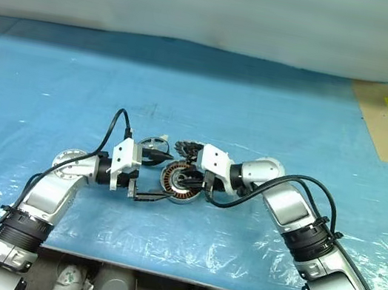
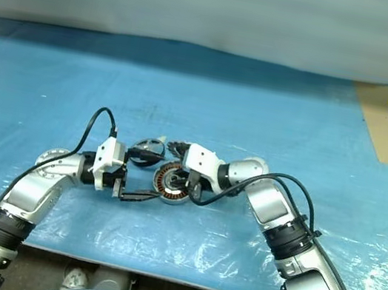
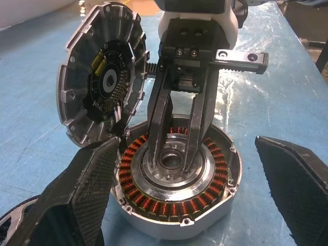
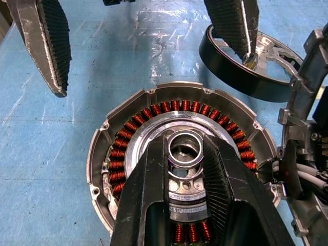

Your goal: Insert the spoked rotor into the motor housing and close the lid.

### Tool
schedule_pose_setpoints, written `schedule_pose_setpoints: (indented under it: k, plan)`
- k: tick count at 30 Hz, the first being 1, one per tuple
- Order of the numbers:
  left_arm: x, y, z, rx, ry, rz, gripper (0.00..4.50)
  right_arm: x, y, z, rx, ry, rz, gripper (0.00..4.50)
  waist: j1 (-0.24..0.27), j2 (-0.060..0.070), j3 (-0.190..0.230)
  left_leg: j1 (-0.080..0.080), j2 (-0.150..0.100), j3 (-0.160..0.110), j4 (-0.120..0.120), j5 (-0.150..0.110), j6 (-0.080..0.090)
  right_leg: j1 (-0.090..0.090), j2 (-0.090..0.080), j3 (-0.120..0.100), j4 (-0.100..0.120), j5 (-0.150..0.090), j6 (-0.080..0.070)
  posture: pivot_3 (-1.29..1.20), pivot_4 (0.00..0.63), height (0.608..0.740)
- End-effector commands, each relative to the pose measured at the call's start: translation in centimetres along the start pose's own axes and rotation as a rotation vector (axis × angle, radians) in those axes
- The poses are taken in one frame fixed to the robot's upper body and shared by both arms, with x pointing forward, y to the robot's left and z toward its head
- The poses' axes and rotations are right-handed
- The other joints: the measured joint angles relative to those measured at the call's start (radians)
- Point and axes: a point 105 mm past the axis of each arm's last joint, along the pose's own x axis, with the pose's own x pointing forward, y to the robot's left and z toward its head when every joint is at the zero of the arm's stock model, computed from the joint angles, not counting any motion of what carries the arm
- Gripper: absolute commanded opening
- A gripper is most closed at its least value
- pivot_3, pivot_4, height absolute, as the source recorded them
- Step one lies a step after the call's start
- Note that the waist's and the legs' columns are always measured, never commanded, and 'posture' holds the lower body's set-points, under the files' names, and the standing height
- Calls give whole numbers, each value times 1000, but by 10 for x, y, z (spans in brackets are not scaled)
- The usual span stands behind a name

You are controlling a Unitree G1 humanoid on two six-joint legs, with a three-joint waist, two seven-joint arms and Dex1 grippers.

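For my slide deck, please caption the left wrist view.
Right pincer pinching the motor housing hub, lid propped alongside.

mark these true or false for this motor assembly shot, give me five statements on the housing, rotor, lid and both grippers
1. The right gripper is closed on the silver hub at the centre of the motor housing. True.
2. The spoked rotor already sits inside the housing. False: it lies on the blue sheet beside the housing, and the copper windings are uncovered.
3. The lid is closed flat on the housing. False: it stands tilted up at the housing's edge, its dark inner face showing.
4. The left gripper is open, with a finger on each side of the housing. True.
5. The left gripper is holding the rotor. False: it holds nothing.
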Motion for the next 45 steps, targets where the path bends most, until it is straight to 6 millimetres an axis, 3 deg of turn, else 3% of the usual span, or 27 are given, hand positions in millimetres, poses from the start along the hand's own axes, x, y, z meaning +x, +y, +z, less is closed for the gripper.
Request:
schedule_pose_setpoints:
  k: [1, 12, 19, 22, 32, 33, 41, 45]
  plan:
    - [1, -2, 5, 27, -18, -5, 4500, -2, -5, 5, -32, -4, -13, 569, 0, 0, 0, 0, 0, 0, 0, 0, 0, 0, 0, 0, 0, 0, 0, 0, 150, 740]
    - [2, -4, 4, 24, -22, -7, 4500, -10, -6, 7, -27, -12, -23, 4352, 0, 0, 0, 0, 0, 0, 0, 0, 0, 0, 0, 0, 0, 0, 0, 0, 150, 740]
    - [3, -4, 4, 22, -21, -12, 4500, -21, -7, 33, 58, -141, -17, 4472, 1, 0, 0, 0, 0, 0, 0, 0, 0, 0, 0, 0, 0, 0, 0, 0, 150, 740]
    - [3, -5, 4, 19, -22, -13, 4500, -23, -7, 40, 92, -178, -16, 3836, 0, 0, 0, 0, 0, 0, 0, 0, 0, 0, 0, 0, 0, 0, 0, 0, 150, 740]
    - [1, -9, 2, 6, -19, -16, 4500, -12, -1, 32, 124, -169, -14, 194, 0, 0, 0, 0, 0, 0, 0, 0, 0, 0, 0, 0, 0, 0, 0, 0, 150, 740]
    - [1, -9, 2, 6, -19, -15, 4500, -11, -3, 30, 127, -159, -21, 25, 0, 0, 0, 0, 0, 0, 0, 0, 0, 0, 0, 0, 0, 0, 0, 0, 150, 740]
    - [3, -8, 4, 10, -26, -9, 4500, 0, -2, 15, 115, -91, -32, 25, 0, 0, 0, 0, 0, 0, 0, 0, 0, 0, 0, 0, 0, 0, 0, 0, 150, 740]
    - [4, -8, 4, 12, -27, -9, 4500, 7, -3, -3, 123, -35, -41, 25, 0, 0, 0, 0, 0, 0, -1, 0, 0, 0, 0, 0, 0, 0, 0, 0, 150, 740]
